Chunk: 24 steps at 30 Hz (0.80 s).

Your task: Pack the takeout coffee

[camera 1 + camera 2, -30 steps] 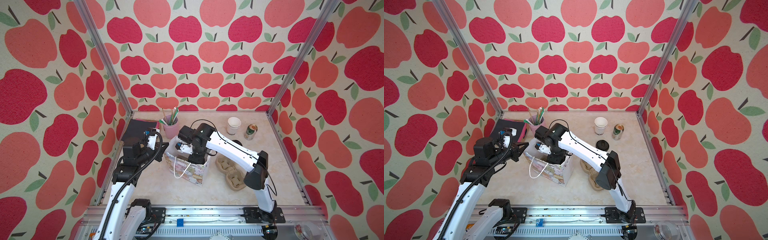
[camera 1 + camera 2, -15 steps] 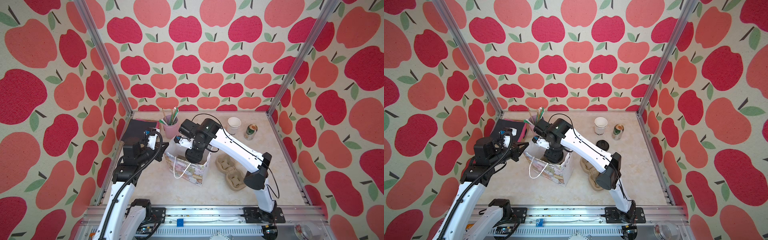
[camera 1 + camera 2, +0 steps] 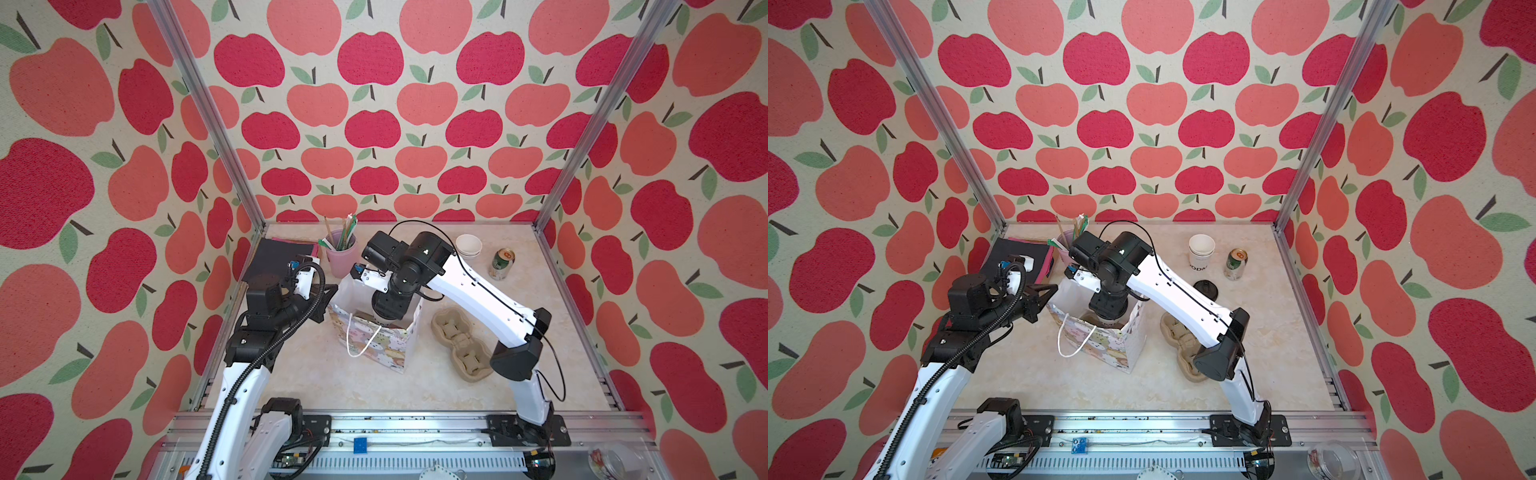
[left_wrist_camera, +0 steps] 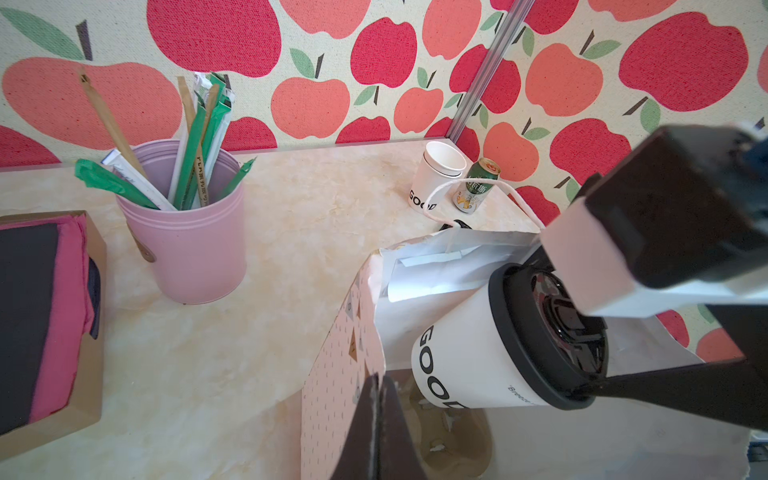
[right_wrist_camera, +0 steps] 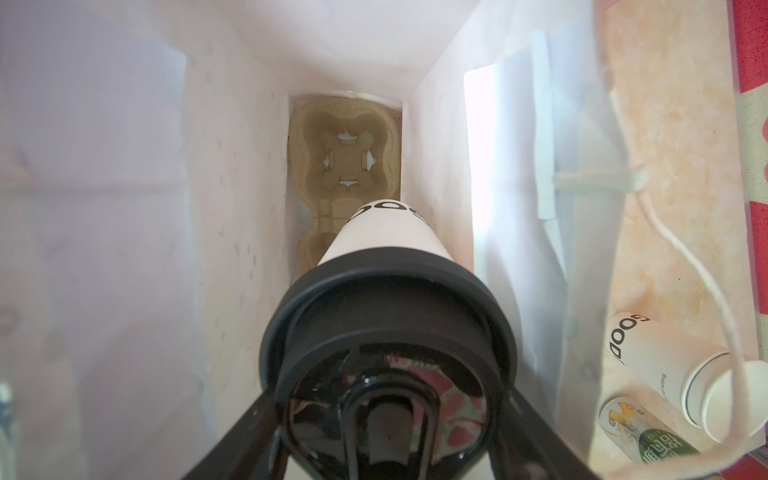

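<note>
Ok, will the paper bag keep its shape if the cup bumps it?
Probably not: the paper bag lets light through its walls, so likely thin and floppy. Tall and narrow, it may tip; the left hand pinching its rim should help.

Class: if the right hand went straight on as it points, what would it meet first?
The right hand points down into the bag, so its takeout coffee would likely meet the pulp carrier at the bottom first; depth is unclear.
</note>
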Each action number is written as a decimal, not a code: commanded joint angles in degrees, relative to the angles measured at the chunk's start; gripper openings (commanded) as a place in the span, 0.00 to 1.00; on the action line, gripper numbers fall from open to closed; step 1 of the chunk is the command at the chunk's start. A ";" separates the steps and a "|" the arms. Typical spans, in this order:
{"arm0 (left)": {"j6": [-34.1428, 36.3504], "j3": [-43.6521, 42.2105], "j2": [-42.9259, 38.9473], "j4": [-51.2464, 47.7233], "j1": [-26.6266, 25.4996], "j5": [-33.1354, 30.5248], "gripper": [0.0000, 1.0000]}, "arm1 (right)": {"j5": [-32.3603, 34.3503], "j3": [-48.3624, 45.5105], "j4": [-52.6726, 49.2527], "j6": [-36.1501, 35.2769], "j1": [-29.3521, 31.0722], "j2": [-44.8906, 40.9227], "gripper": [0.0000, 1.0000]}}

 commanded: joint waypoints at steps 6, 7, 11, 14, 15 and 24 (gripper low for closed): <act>1.47 1.73 0.21 -1.47 -0.32 1.30 0.04 | 1.01 2.83 -1.54 -1.39 0.28 -3.65 0.54; 1.45 1.73 0.15 -1.47 -0.32 1.23 0.04 | 0.95 2.89 -1.58 -1.40 0.32 -3.63 0.54; 1.53 1.71 0.11 -1.54 -0.32 1.23 0.04 | 0.89 2.62 -2.07 -1.23 0.33 -3.80 0.54; 1.53 1.68 0.10 -1.50 -0.31 1.18 0.04 | 0.82 1.67 -2.25 -1.24 0.27 -4.06 0.54; 1.53 1.72 0.10 -1.55 -0.39 1.18 0.04 | 0.84 1.28 -2.34 -1.23 0.30 -4.07 0.54; 1.58 1.73 0.17 -1.56 -0.49 1.14 0.04 | -0.70 -2.75 -2.88 -1.22 0.26 -4.33 0.54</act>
